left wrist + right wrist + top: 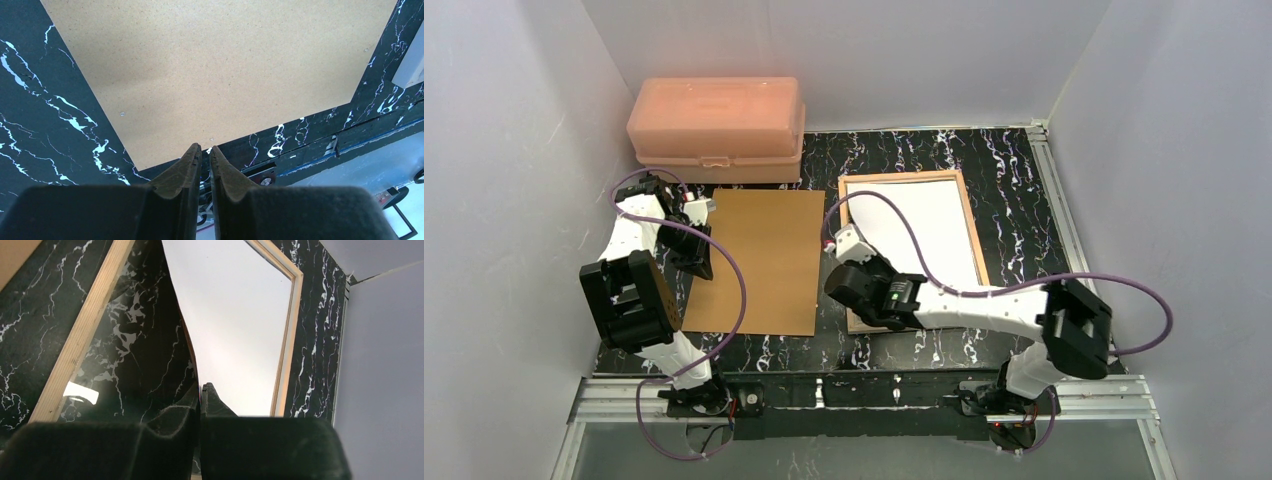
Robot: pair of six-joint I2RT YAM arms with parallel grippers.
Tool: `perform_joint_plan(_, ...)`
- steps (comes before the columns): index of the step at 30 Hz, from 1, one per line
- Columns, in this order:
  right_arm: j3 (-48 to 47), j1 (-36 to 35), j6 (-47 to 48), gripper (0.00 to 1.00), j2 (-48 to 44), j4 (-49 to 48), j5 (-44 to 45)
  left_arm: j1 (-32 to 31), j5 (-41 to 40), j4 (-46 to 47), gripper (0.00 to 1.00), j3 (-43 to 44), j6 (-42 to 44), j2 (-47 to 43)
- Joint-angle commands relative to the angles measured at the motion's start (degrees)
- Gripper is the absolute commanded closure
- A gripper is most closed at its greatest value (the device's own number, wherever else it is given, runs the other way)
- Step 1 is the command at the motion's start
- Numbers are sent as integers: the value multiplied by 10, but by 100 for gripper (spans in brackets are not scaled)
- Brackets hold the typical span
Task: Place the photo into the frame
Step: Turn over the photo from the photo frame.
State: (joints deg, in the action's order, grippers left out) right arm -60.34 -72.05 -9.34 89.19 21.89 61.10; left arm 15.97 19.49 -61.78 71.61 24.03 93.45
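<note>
The frame [973,228] lies back-up on the right of the black marble table, its tan wood rim [82,347] round a clear pane [135,355]. The photo [929,230] rests white-back-up in the frame's right part. Its left edge is lifted and curved, and the white back [235,325] fills the middle of the right wrist view. My right gripper [864,268] sits at the frame's near left end, its jaws [201,388] shut on the photo's left edge. My left gripper [701,270] hangs shut and empty [205,150] above the near left corner of the backing board.
A plain brown backing board [759,260] [215,65] lies flat left of the frame. A pink plastic box [717,128] stands at the back left against the wall. Grey walls enclose the table on three sides. A metal rail [854,395] runs along the near edge.
</note>
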Motion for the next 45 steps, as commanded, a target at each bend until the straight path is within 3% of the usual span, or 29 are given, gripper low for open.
perform_joint_plan(1,21,1,-38,89,-95,-28,48,2,5,-18,89,0,6,-8)
perform_joint_plan(10,52,1,-67,89,-152,-47,139,2,5,-17,89,0,6,-7)
perform_joint_plan(20,55,1,14,90,-100,-108,95,2,4,-15,89,-4,7,-6)
perform_joint_plan(25,41,1,-30,94,-80,-103,120,2,2,-15,89,-2,6,-7)
perform_joint_plan(29,35,0,-84,94,-99,-74,172,2,-2,-15,89,-5,9,-10)
perform_joint_plan(34,66,1,-22,95,-148,-142,167,2,-1,-15,89,-1,9,-7)
perform_joint_plan(39,37,1,-113,97,-173,-50,240,2,3,-19,89,3,4,-8)
perform_joint_plan(45,28,1,-92,97,-202,-44,295,2,3,-22,89,9,5,-7)
